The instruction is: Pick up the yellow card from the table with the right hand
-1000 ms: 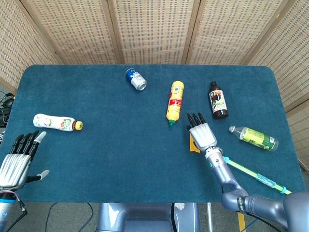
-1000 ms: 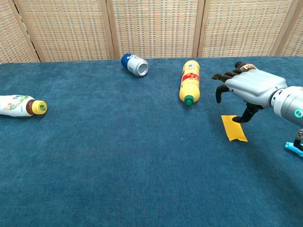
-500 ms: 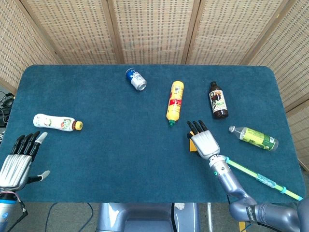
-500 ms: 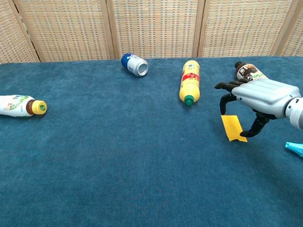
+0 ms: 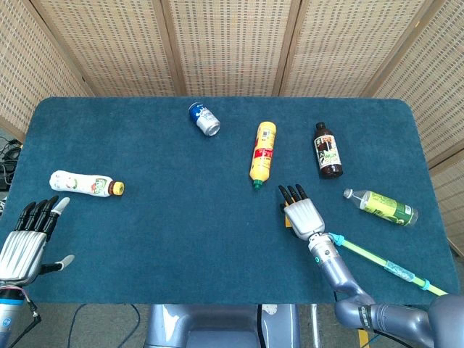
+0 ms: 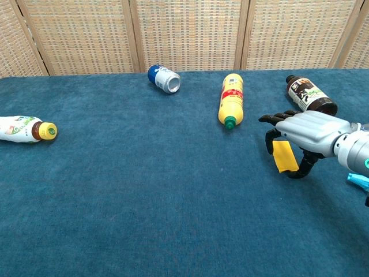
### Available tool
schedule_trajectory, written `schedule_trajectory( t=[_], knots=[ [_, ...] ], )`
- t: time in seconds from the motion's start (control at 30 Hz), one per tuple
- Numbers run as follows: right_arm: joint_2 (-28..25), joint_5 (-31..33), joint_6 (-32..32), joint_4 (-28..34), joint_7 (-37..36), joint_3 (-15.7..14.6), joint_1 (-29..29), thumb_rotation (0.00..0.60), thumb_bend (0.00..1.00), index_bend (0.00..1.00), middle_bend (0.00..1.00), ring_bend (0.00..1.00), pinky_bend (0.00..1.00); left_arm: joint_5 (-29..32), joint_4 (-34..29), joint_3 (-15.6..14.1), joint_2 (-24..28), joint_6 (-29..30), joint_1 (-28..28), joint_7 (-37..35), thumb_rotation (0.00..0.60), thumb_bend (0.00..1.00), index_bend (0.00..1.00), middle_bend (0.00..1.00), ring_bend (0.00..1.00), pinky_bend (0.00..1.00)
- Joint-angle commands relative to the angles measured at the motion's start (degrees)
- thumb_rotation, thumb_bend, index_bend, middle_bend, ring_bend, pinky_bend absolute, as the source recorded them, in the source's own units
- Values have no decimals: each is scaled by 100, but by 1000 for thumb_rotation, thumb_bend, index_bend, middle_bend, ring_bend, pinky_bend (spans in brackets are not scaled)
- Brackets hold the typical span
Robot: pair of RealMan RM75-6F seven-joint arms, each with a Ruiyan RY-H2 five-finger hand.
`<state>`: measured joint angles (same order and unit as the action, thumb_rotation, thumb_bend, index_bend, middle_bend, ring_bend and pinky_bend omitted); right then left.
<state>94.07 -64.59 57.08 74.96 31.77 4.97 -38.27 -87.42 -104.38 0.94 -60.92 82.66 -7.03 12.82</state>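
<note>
The yellow card (image 6: 284, 156) lies flat on the blue table (image 6: 144, 190) at the right. My right hand (image 6: 305, 128) arches low over it, palm down. Its fingers (image 6: 268, 140) come down at the card's left edge and its thumb (image 6: 300, 171) at the lower right corner. The card still looks flat on the cloth, and I see no lift. From the head view the right hand (image 5: 301, 212) covers nearly all of the card. My left hand (image 5: 25, 239) hangs at the table's near left corner, fingers straight and apart, holding nothing.
A yellow bottle (image 6: 232, 100) lies just left of the right hand, and a dark bottle (image 6: 311, 95) lies behind it. A green bottle (image 5: 380, 206) and a green-cyan stick (image 5: 384, 264) lie to its right. A blue can (image 5: 204, 118) and a white bottle (image 5: 85, 183) lie further left.
My right hand has drawn back toward the near edge and sunk lower over the card, its fingers and thumb closing in on the card's edges. The left hand has not moved.
</note>
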Motion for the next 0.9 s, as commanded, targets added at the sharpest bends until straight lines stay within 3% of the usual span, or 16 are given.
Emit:
schedule_trajectory(
  t=[0.03,0.17,0.33,0.63,0.9],
  knots=[
    [40,22,-23,-62,-10,27,-3,600,335,429,0,0,0,2,1,1,-1,1,-1,2,600,0,0,0,0,0],
    [82,46,-12,-161,27,74,-11,600,338,432,0,0,0,6,0,-1,-10,-8,-6,25,600,0,0,0,0,0],
    [102,-2,124,-249,41,131,19,600,422,438,0,0,0,12,3,1,-19,-3,-7,38,600,0,0,0,0,0],
    [-64,73,-83,-36,135,48,44,600,472,451,0,0,0,-25,-6,-19,-21,4,-5,58,600,0,0,0,0,0],
    [-75,119,-154,-10,195,52,19,600,611,634,0,0,0,-13,-11,-14,-15,9,-4,45,600,0,0,0,0,0]
  ],
)
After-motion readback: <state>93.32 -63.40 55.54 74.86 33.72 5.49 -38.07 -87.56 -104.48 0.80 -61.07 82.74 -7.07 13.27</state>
